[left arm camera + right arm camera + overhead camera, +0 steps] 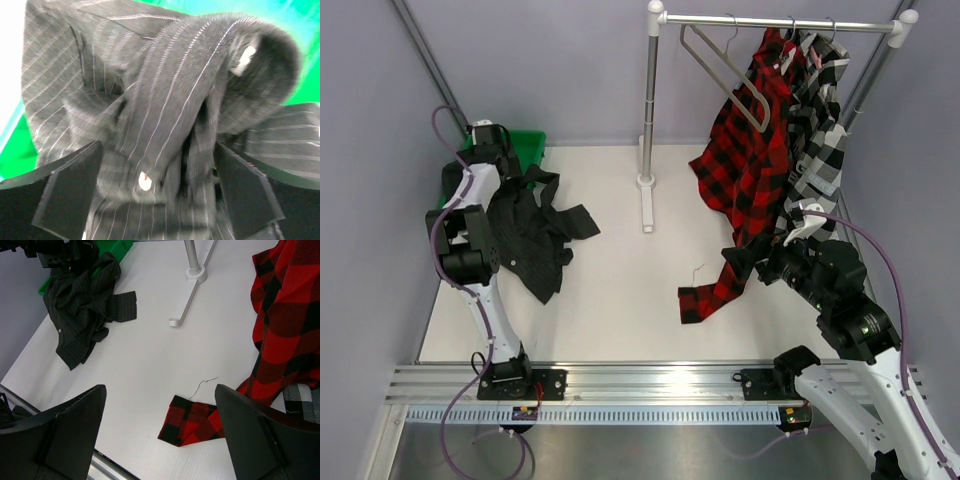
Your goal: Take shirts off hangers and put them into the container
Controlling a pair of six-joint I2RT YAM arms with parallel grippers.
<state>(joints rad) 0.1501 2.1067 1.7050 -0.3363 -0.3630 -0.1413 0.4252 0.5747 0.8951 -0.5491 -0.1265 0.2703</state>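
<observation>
At the far left of the tabletop, the dark striped shirt is laid half on the green container and half off it. Only its top part is seen over the green. The body and a sleeve are spread out on the white tabletop beside the tray. The left arm is held over the container. In the left wrist view the left jaws are seen wide apart, with a thick fold of the shirt bunched between them but not pinched. So the shirt is judged to be loose, not held. The step is judged to be only partly done, because the shirt is bigger than the tray and much of it is outside. To do it well, the loose cloth should be picked up near its middle, lifted over the rim and dropped in a heap inside, so that no sleeve is hanging out. The cloth is soft and will likely slide off if only an edge is pulled. A thick fold should be gripped, not a button. On the right arm, the right jaws are wide too, with nothing in them. They are held near the low sleeve of the red plaid shirt, which is hung on the rail next to the black-and-white shirt. One bare hanger is hung there as well.
</observation>
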